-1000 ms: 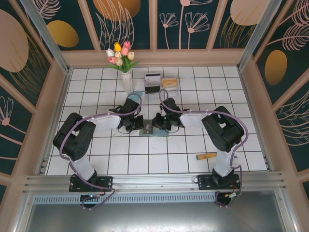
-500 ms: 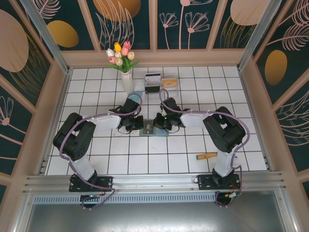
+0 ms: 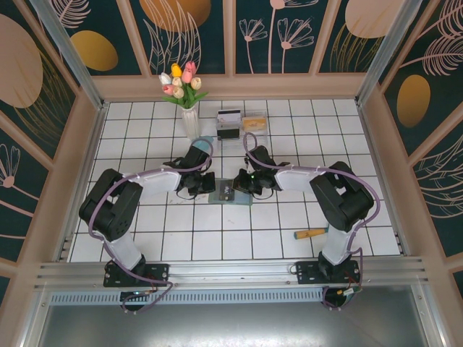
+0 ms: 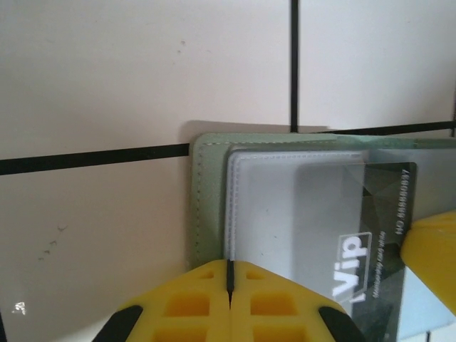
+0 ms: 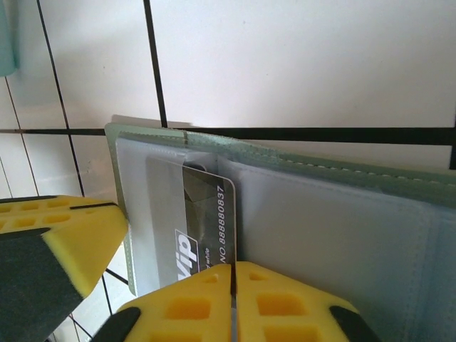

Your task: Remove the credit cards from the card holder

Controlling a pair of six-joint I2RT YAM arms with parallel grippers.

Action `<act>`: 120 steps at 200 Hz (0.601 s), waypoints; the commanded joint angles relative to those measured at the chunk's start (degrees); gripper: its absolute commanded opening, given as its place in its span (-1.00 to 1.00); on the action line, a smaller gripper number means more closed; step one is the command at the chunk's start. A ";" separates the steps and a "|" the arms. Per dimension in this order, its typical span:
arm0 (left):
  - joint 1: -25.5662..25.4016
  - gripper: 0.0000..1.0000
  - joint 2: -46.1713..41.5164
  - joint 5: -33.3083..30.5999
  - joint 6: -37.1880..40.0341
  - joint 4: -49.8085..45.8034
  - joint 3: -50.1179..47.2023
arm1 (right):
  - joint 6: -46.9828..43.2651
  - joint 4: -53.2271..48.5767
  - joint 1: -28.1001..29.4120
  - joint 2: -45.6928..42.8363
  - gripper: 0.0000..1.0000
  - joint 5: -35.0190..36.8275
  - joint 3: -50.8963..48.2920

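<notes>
Nothing fully out yet; VIP card (image 5: 206, 214) sits inside the open card holder (image 3: 230, 194), middle of the desk (image 3: 145, 238); left gripper (image 4: 229, 276) jaws together on the holder's edge; right gripper (image 5: 233, 279) jaws together at the card, grip I can't confirm.

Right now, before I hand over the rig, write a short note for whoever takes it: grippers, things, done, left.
Left gripper: shut, tips on the edge of the open card holder, seemingly pinning it.
Right gripper: shut, tips meeting at the edge of the dark VIP card; I cannot tell whether it pinches the card.
Card holder: flat on the tiled table, between the arms.
Done: holder opened.
Left: the VIP card sits partly out of its clear sleeve; draw it out, then check other slots.
</notes>
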 commanded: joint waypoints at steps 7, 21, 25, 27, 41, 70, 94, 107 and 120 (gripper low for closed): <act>-0.49 -0.94 -3.19 3.94 1.22 -1.39 1.89 | -1.07 -1.33 -0.17 -0.56 -0.64 -0.44 -0.90; -0.51 -0.96 -3.53 4.01 0.91 -1.28 1.88 | -0.86 -1.18 -0.23 -0.93 -0.61 -0.37 -1.31; -0.50 -0.96 -3.62 4.01 0.93 -1.16 1.88 | -0.84 -1.16 -0.27 -0.93 -0.60 -0.36 -1.40; -0.49 -0.96 -3.63 4.01 0.91 -1.12 1.88 | -0.82 -1.21 -0.27 -0.92 -0.60 -0.35 -1.43; -0.50 -0.98 -3.67 4.55 0.57 -0.42 1.88 | -0.63 -1.33 -0.45 -0.97 -0.58 -0.26 -1.60; -0.68 -1.00 -1.65 8.53 -0.72 2.63 1.02 | -0.31 -1.22 -0.55 -0.51 -0.55 -0.52 -1.61; -0.62 -1.00 0.92 12.58 -0.57 5.12 1.37 | 0.12 -2.58 -0.54 0.44 -0.54 0.20 -0.94; -0.70 -1.00 1.80 12.08 -0.49 5.12 1.84 | 0.24 -2.41 -0.60 0.38 -0.53 0.35 -1.08; -0.77 -1.00 2.96 9.28 0.40 2.60 1.88 | 0.31 -2.41 -0.55 0.24 -0.53 0.40 -1.22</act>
